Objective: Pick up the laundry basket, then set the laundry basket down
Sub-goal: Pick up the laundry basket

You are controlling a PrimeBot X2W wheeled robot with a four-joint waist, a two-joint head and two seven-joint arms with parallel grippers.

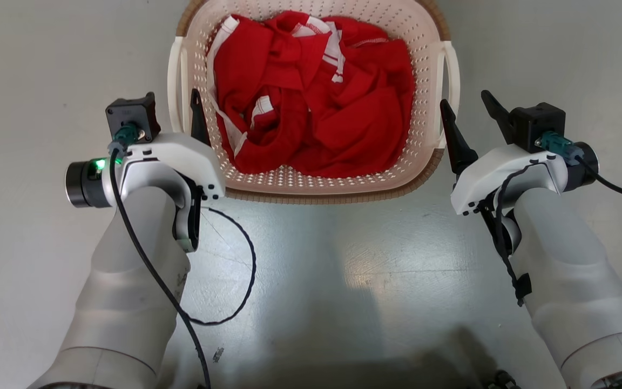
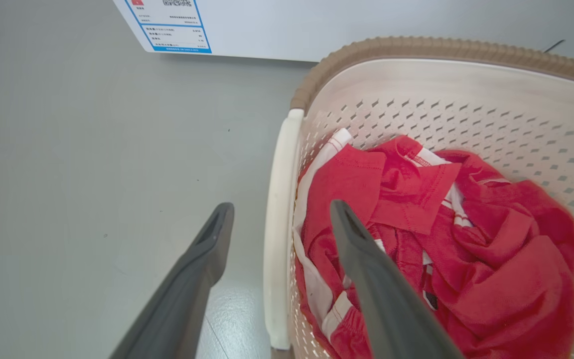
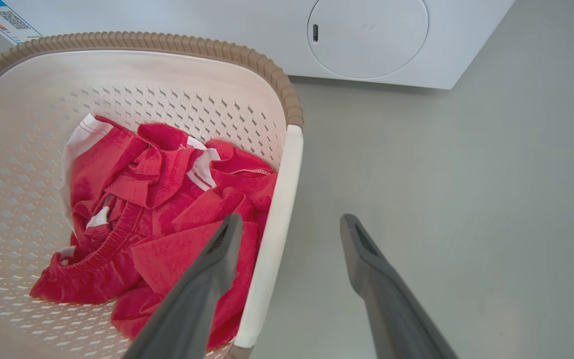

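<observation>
You are looking down at the laundry basket (image 1: 311, 186), a cream perforated tub with a brown woven-look rim, standing on the pale grey floor (image 1: 311, 259) straight ahead of the robot and between its two arms. A crumpled heap of red clothing with white trim (image 1: 316, 97) lies inside it.

The white loop handle on the basket's left side (image 2: 279, 224) runs up between the two dark fingers of your left gripper (image 2: 282, 205). Its jaws stand wide apart, one finger over the red clothing and the other over bare floor outside. They are not clamped on the handle, and you cannot tell whether either finger touches it.

The right handle (image 3: 272, 234) lies the same way within your right gripper (image 3: 291, 219): jaws apart, inner finger above the clothing, outer finger above the floor.

Beyond the far rim stands a white washer (image 3: 366, 40) with a round panel on its front. A thin black cable (image 1: 246, 254) loops over the floor near the left forearm.
</observation>
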